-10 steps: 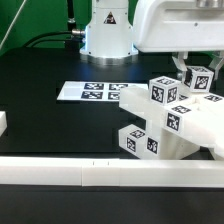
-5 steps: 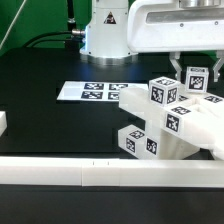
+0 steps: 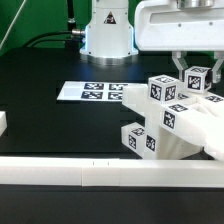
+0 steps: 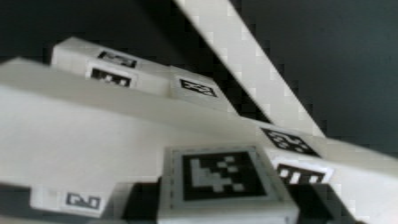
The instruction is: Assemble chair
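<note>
A: What fills the scene, biggest thing first?

B: The black table [image 3: 50, 130] under everything. Along its near edge runs a long plain white rail [image 3: 60, 175]. At the back stands the white robot base [image 3: 108, 30], and the arm's white wrist housing [image 3: 180, 25] hangs over the exterior view's right.

A: And the chair?

B: The glossy white chunky plastic chair assembly [image 3: 175, 125] sits on the table on the exterior view's right, just behind the rail. It is a cluster of joined blocks with black-and-white square tags on several faces. In the wrist view the same pieces [image 4: 125, 110] fill most of the picture, with a tagged cube [image 4: 222, 175] close to the camera.

A: Anything beside it?

B: The flat marker board [image 3: 90, 92] lies on the table just to the exterior view's left of the assembly, near it; whether they touch I cannot tell.

A: The gripper?

B: The two-finger gripper [image 3: 197, 70] points down at the top of the assembly, its fingers either side of a small white tagged cube [image 3: 199, 78]. They appear clamped against that cube, though the contact itself is too small to see clearly.
</note>
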Robot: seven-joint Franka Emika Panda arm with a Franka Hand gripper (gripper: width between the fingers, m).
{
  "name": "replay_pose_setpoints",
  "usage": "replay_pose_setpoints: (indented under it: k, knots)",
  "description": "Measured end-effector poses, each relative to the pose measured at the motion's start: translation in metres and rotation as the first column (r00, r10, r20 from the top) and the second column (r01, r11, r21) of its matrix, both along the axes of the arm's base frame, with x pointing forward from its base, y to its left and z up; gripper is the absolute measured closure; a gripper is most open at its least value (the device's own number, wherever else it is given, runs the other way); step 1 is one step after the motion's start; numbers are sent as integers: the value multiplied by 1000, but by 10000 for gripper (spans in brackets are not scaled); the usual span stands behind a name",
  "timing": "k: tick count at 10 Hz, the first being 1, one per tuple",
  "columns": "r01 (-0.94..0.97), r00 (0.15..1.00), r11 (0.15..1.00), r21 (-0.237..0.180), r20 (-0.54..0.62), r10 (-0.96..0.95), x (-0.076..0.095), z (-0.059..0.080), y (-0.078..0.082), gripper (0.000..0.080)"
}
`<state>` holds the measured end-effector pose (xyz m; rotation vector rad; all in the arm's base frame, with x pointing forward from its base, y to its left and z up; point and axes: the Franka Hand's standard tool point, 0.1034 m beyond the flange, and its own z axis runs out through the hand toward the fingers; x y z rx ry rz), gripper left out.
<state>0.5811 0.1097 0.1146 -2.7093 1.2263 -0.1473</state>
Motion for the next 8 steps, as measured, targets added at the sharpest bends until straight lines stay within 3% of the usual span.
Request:
replay_pose_setpoints:
  k: [2, 4, 5, 6, 7, 8]
  knots:
    - [154, 988, 987, 35, -15, -154, 1, 0, 3, 517]
    - [103, 995, 994, 25, -17, -102, 0, 0, 3, 489]
    - [37, 999, 999, 19, -22, -37, 0, 1, 5, 315]
    - [25, 1000, 1000, 18, -14, -25, 1, 2, 5, 315]
    - [-27, 1000, 1000, 10, -9, 27, 1, 1, 5, 187]
    - [-91, 996, 996, 0, -2, 91, 1, 1, 5, 161]
